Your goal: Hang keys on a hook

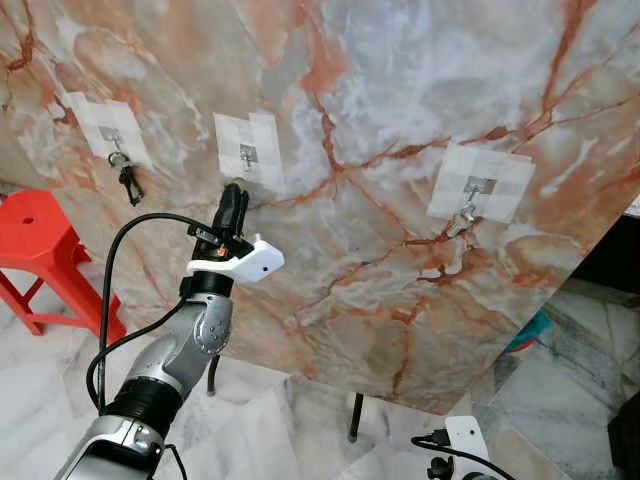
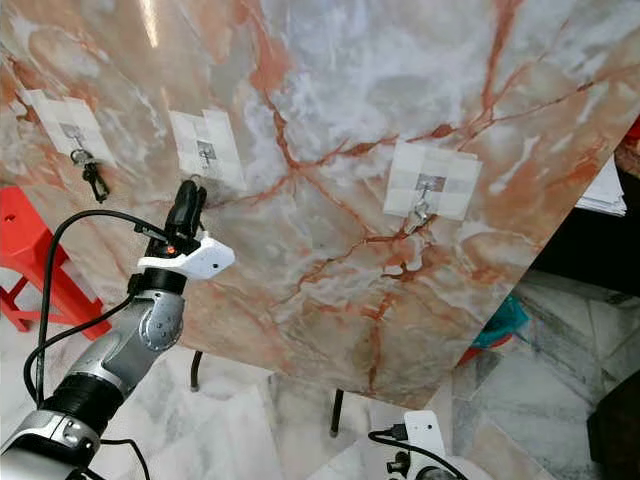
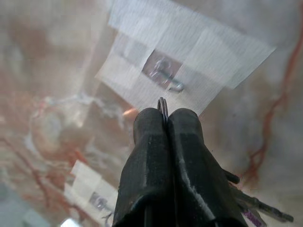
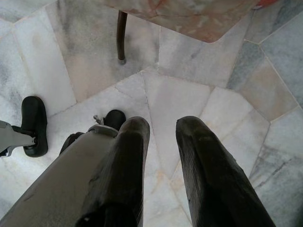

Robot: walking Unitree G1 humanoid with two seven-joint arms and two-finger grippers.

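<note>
My left gripper (image 1: 234, 192) is raised against the tilted marble board (image 1: 400, 120), just below the middle taped hook (image 1: 248, 156). In the left wrist view its fingers (image 3: 151, 137) are shut on a thin metal key ring (image 3: 162, 102), whose edge pokes out between the tips a little short of the hook (image 3: 166, 75). The keys (image 3: 258, 206) hang beside the fingers. Another black set of keys (image 1: 126, 178) hangs on the left hook. The right hook (image 1: 468, 208) has silver keys on it. My right gripper (image 4: 163, 126) hangs low, open, over the floor.
A red plastic stool (image 1: 38, 245) stands at the left beside the board. The board's dark metal legs (image 1: 354, 416) stand on the marble tile floor (image 4: 189, 94). A black cable (image 1: 110, 300) loops along my left arm.
</note>
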